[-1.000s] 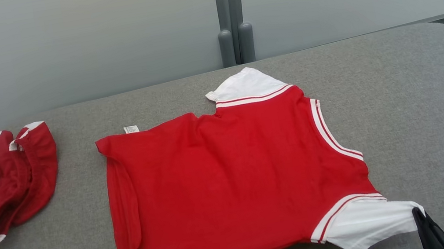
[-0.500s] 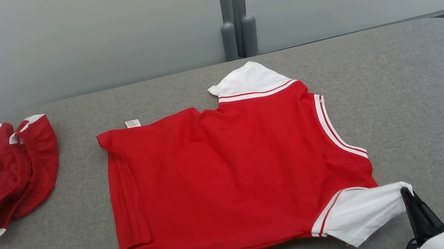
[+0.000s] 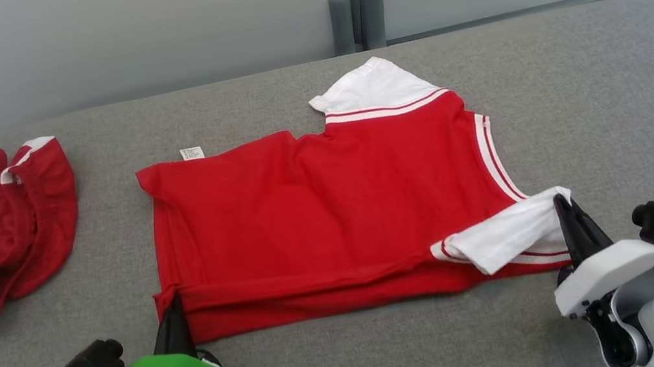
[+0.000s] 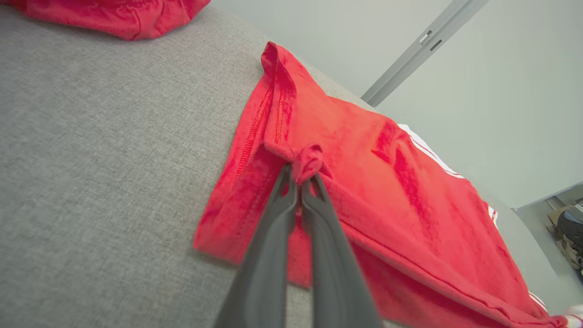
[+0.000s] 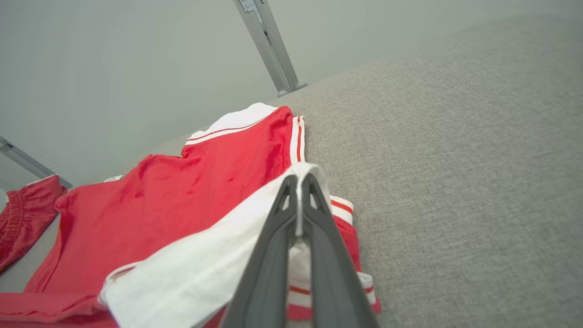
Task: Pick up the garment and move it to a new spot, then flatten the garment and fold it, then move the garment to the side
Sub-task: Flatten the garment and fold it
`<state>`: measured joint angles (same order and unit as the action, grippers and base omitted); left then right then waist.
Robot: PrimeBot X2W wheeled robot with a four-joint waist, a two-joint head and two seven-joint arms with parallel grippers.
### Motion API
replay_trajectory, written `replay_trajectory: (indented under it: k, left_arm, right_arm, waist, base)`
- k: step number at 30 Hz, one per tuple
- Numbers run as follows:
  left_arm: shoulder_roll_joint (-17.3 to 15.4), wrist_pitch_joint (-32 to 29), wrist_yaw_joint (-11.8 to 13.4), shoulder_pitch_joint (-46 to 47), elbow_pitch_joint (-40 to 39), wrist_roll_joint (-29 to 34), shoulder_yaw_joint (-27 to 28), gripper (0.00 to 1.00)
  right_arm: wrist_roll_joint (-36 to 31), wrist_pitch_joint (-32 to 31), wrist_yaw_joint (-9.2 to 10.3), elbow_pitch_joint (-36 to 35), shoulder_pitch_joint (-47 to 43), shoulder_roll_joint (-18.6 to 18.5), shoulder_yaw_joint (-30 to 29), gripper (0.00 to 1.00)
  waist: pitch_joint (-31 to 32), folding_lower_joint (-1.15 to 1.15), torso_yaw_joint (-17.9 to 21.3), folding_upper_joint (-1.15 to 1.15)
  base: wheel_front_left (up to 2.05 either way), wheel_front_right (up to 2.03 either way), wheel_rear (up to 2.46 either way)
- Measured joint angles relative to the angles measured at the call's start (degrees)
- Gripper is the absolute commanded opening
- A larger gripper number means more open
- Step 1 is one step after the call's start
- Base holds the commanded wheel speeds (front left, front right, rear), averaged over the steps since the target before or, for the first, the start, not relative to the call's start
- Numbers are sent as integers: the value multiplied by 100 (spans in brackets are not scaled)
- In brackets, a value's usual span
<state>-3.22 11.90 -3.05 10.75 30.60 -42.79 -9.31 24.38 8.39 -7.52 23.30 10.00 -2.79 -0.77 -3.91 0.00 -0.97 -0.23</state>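
My L gripper (image 3: 173,302) is pinched tight on the red garment (image 3: 330,202) at its near-left hem corner. R gripper (image 3: 561,203) clamps its white sleeve (image 3: 505,234), raised over the body. Garment lies mid grey table (image 3: 615,98).

A red shirt (image 3: 330,202) with white, striped-trim sleeves lay spread on a grey table (image 3: 615,98), its near edge and one sleeve folded back over itself.
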Motion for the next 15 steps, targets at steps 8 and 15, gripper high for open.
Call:
replay_trajectory:
  k: [8,15]
  left_arm:
    - [-46,60,-109,888,965,86,-64,0]
    - [-52,152,-202,1271,1455,113,-107,0]
  right_arm:
    - [-156,97,0,998,934,-5,120,0]
    - [-168,221,1,1602,1391,-11,247,0]
  waist:
    - [-404,0,8,0]
    - [-585,0,41,0]
  base:
    - [0,0,0]
    - [0,0,0]
